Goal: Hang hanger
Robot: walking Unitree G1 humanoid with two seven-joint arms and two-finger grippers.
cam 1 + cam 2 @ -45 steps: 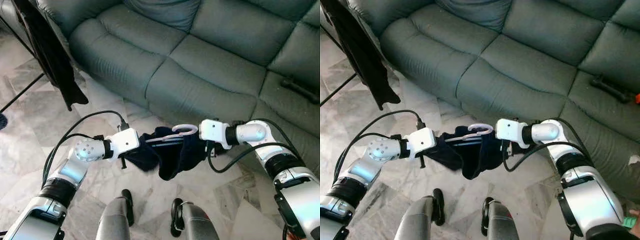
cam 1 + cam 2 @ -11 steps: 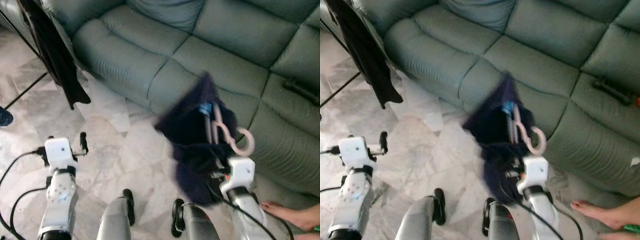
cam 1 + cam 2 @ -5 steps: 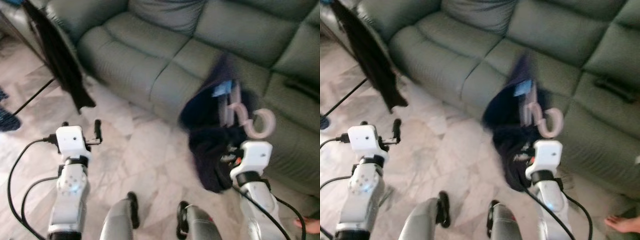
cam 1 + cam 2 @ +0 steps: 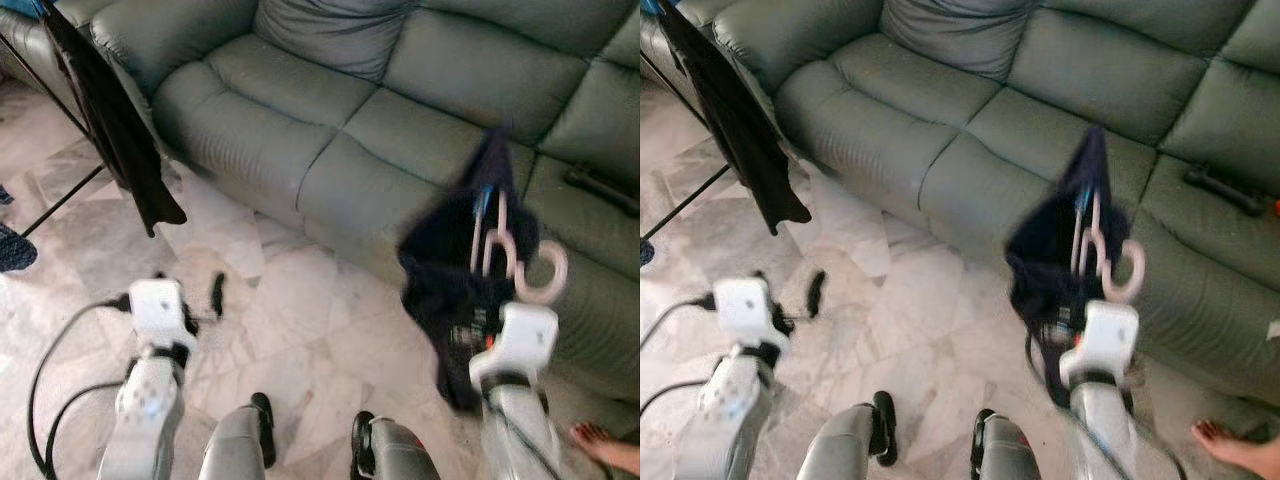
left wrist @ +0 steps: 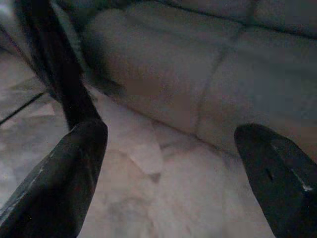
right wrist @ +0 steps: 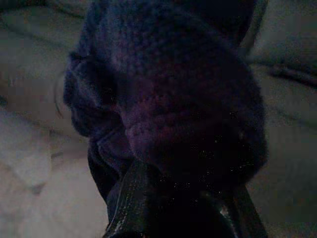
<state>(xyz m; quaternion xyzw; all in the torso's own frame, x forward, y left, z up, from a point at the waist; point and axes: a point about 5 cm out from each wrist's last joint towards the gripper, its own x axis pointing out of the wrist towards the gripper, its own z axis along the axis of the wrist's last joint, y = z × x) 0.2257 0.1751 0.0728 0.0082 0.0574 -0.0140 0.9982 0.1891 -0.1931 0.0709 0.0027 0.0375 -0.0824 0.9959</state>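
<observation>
Head views show one grey-green leather sofa (image 4: 330, 110) w/ puffy, seamed cushions across the top, and pale marble floor (image 4: 290, 310) in front. At far left a black garment (image 4: 120, 130) hangs limp from a thin dark rack (image 4: 45, 75), its leg slanting down to the floor. One dark bar-shaped thing (image 4: 1225, 190) lies on the sofa seat at right; can't tell what it is. A person's bare foot (image 4: 1230, 445) is at the lower right corner, near the right arm. Right gripper (image 4: 478, 325) is raised in front of the sofa's right seat, pinching the bundle: one pink plastic hanger (image 4: 525, 265), hook curling to the right, w/ a dark navy knit cloth (image 4: 450, 270) draped over it and sagging down past the wrist. Right wrist view is nearly all that nubbly knit, dark, so fingers there are mostly buried. Left gripper (image 5: 173, 163) is held low over the floor, well apart from the hanger, holding nothing; its 2 black fingers (image 5: 64, 178) are spread wide, w/ floor and sofa front between them. Robot's 2 legs (image 4: 240, 440) are at the bottom edge. Both arms look motion-blurred.
</observation>
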